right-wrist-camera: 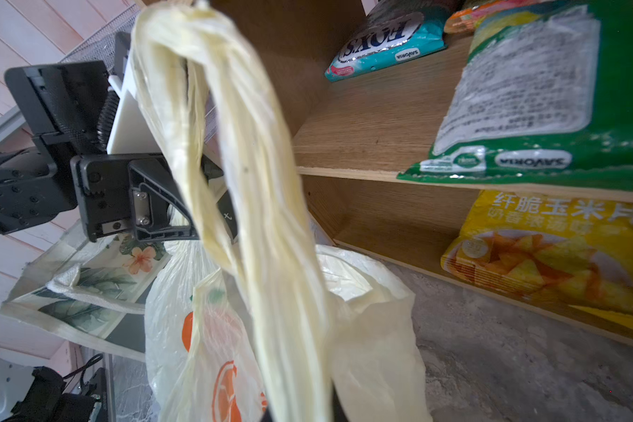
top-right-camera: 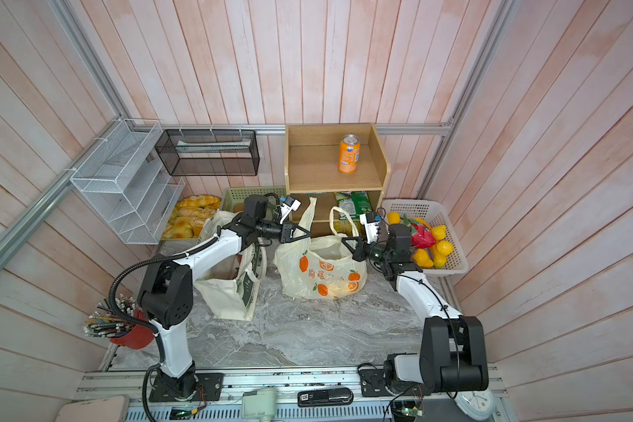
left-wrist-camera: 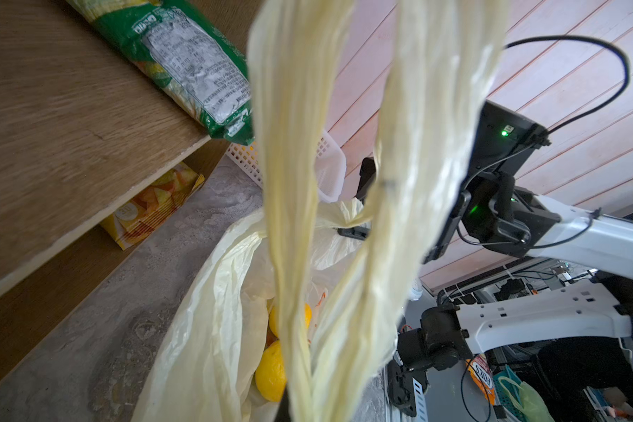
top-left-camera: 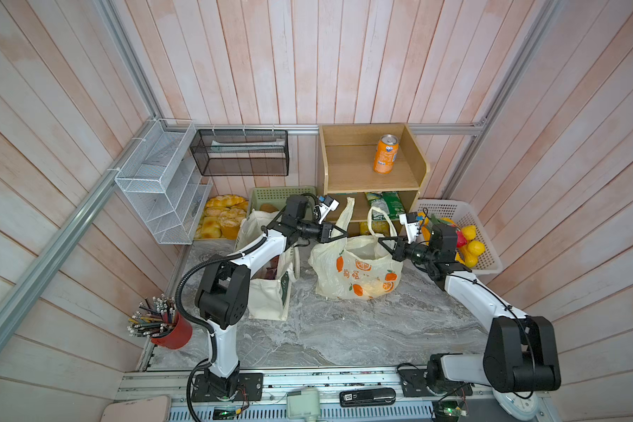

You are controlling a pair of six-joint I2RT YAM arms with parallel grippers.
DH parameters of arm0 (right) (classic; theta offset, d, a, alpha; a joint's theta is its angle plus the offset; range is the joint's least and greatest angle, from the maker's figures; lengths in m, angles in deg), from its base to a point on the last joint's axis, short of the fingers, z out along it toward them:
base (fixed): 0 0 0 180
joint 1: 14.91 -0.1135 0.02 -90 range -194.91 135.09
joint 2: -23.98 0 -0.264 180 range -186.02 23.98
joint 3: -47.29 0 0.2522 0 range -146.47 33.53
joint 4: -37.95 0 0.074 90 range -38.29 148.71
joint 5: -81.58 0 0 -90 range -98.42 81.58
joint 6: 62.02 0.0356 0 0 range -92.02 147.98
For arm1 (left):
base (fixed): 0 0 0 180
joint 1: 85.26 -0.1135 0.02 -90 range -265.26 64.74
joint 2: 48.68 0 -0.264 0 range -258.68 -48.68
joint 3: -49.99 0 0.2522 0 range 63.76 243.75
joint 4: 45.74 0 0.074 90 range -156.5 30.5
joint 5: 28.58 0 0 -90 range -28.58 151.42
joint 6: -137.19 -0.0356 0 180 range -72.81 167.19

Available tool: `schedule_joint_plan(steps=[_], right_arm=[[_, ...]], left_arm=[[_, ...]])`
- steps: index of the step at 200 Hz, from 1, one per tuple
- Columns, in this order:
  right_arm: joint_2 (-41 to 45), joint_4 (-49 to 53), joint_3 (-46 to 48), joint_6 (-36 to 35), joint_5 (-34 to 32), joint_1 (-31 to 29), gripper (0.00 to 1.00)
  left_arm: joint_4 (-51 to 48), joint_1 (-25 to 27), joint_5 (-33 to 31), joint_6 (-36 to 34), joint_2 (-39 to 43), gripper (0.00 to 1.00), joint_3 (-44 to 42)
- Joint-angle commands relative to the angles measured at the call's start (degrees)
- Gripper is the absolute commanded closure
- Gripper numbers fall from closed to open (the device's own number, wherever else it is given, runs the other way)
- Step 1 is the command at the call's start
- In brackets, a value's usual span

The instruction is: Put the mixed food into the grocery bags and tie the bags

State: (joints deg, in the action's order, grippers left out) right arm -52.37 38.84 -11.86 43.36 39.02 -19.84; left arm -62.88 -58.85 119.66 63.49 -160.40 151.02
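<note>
Place: mock grocery corner inside robot test cell | Signs: aluminium frame [top-left-camera: 70,230], plank walls [top-left-camera: 307,54], wooden snack shelf [top-left-camera: 351,160], fruit basket [top-left-camera: 446,206], bread [top-left-camera: 220,215]

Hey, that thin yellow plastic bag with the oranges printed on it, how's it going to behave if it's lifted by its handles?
Probably floppy: the plastic bag sags in wrinkles and its handles bunch into thin strips. Likely light, with just small yellow fruit showing inside. The fruit may roll and shift the load.
</note>
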Motion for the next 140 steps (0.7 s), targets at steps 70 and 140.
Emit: schedule_joint_plan(steps=[70,140], right_arm=[[6.95,13.78,-3.96,-12.89,-26.63,-14.6,1.0],[5.26,15.51,-7.14,-15.93,-30.13,-17.33,1.0]], left_arm=[[-4.19,0.66,-6.0,-1.87,2.25,1.0,-1.28],[-4.97,0.79,-3.34,-3.59,2.07,1.0,-0.52]])
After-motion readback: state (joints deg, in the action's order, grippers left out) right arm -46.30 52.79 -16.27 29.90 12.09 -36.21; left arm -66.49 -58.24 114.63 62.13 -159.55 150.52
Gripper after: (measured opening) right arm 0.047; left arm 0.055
